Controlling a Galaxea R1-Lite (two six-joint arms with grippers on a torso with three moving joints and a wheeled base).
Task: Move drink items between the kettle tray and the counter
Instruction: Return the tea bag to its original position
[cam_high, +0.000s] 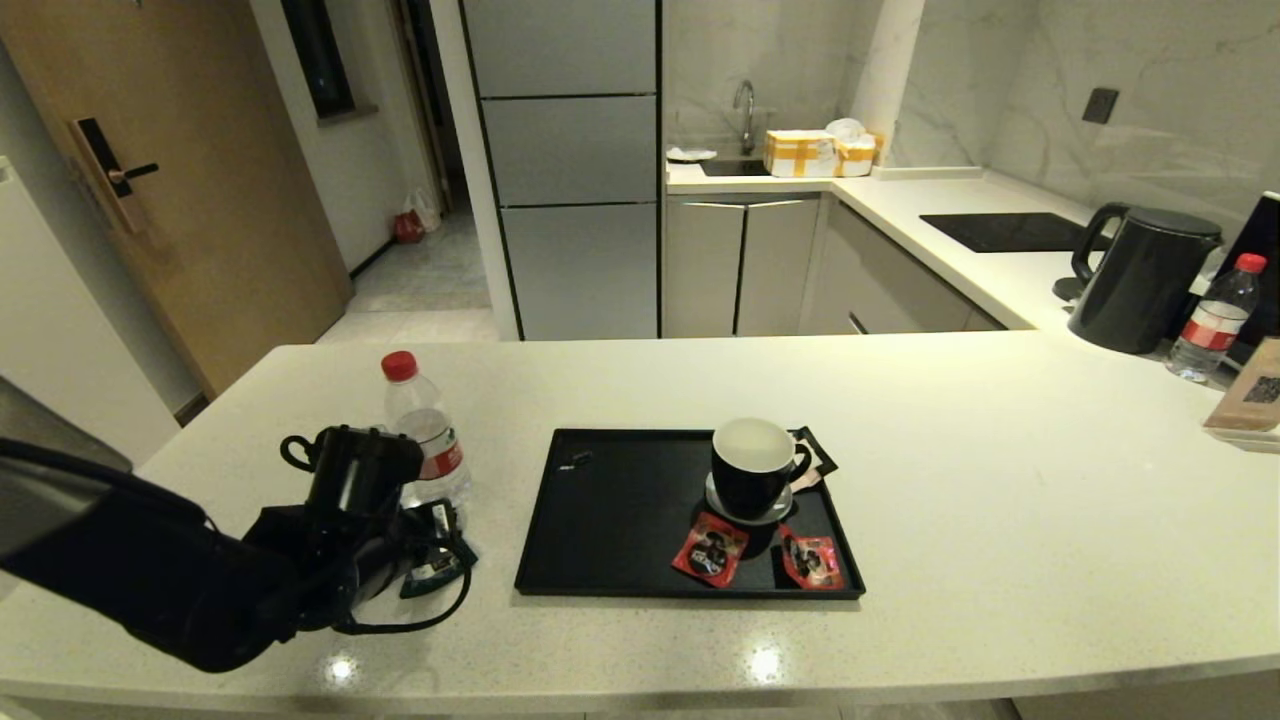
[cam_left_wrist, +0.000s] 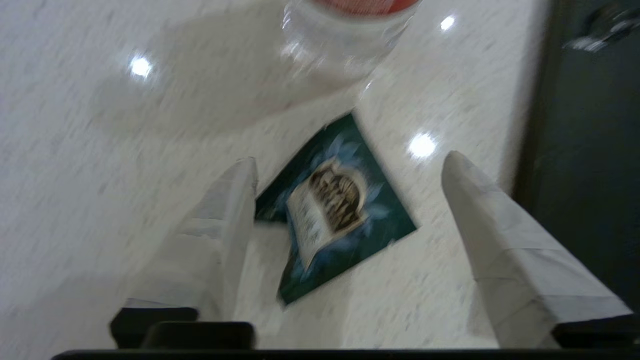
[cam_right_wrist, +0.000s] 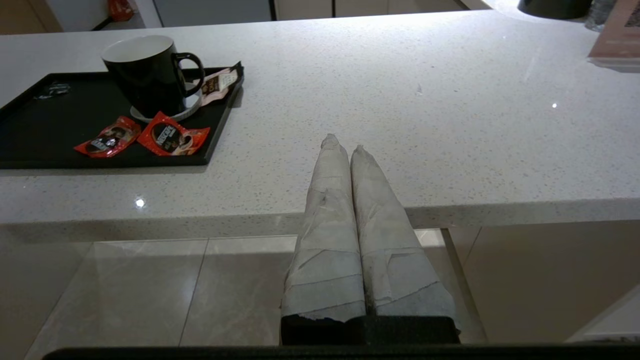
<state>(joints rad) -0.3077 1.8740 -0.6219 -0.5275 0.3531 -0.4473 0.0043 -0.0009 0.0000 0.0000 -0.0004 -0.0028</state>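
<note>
Two drink items lie on the bench (cam_high: 900, 520), both off the tray's (cam_high: 610, 520) left side. Bottle (cam_high: 428, 435) stands upright, red cap on, just beyond the left claw (cam_left_wrist: 350, 160). Teal sachet (cam_left_wrist: 335, 210) lies flat on the bench between the claw's two fingers (cam_left_wrist: 220, 235), which are spread wide apart; neither finger is seen closing on it, one overlaps its corner in the left wrist view. Bottle base sits just past the sachet's far corner. Tray edge shows dark at one side of the left wrist view. In the head view the sachet (cam_high: 437, 570) is mostly hidden under the left arm.

On the tray: mug (cam_high: 755, 470) on a saucer, two red sachets (cam_high: 710, 548) at the near edge in front of it, one more packet (cam_right_wrist: 220, 82) behind the mug at the far right corner.

Right claw (cam_right_wrist: 345, 145) is parked at the bench's front edge, fingers pressed together, holding nothing.

Kettle (cam_high: 1140, 280) and a second bottle (cam_high: 1212, 320) stand at far right.
</note>
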